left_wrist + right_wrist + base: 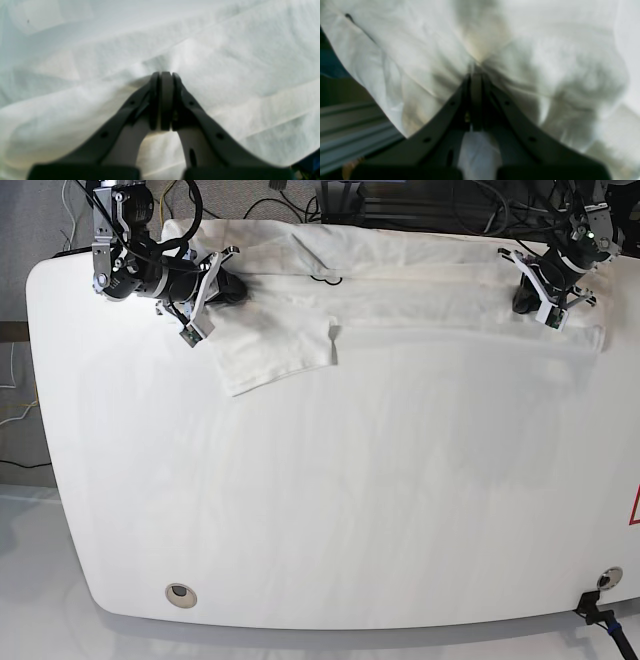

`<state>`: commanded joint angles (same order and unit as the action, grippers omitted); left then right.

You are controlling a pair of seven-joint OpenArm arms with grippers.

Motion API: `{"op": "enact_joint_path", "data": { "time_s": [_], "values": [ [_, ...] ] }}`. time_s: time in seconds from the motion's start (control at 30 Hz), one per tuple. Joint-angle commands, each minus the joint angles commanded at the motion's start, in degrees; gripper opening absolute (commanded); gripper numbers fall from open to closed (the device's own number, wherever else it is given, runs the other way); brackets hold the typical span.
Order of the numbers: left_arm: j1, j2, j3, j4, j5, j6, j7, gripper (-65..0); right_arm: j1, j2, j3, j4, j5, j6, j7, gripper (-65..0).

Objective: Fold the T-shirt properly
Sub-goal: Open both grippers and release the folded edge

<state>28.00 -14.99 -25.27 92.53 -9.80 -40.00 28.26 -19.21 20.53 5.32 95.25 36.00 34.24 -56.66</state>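
The bench (330, 510) is big, white and smooth, with round corners. Most of its top is bare. A small round hole (181, 593) sits near the 7 o'clock corner, and another round fitting (608, 577) sits near the 5 o'clock corner. Black cables (420, 205) lie behind the far edge at 12 o'clock. The floor beside the bench at 9 o'clock is grey.

The T-shirt (400, 295) lies along the far edge of the bench, from about 11 o'clock to 2 o'clock. It is white and bunched into a long band with soft folds. One sleeve (270, 355) sticks out toward the middle of the bench at about 11 o'clock. A small black curved mark shows on the white cloth.

The right claw (222, 285) is at the 10 o'clock end of the T-shirt. In the right wrist view its tips are pressed together with white cloth pinched between them (476, 72), and the cloth puckers around that spot. The picture is blurry there.

The left claw (530, 300) is at the 2 o'clock end of the T-shirt. In the left wrist view its tips meet tight on a ridge of cloth (162, 75), and wrinkles spread out from the pinch.

The two claws are far apart, one at each end of the band.
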Motion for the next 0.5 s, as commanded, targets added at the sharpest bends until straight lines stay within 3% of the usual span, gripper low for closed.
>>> {"op": "enact_joint_path", "data": {
  "time_s": [0.3,0.47,0.5],
  "values": [
    [0.0,0.0,0.0,-0.4,0.0,0.0,0.0,-65.0,0.2,0.2,0.0,-0.4,-0.2,0.18,0.2,-65.0],
    [-1.8,0.0,0.0,-0.7,0.1,0.0,0.4,-65.0,4.1,-0.2,0.1,-1.8,-7.7,0.53,0.4,-65.0],
    [-2.3,0.1,0.3,-1.5,0.1,0.0,0.4,-65.0,5.4,-0.2,0.1,-3.0,-8.3,1.32,0.4,-65.0]
  ]
}}
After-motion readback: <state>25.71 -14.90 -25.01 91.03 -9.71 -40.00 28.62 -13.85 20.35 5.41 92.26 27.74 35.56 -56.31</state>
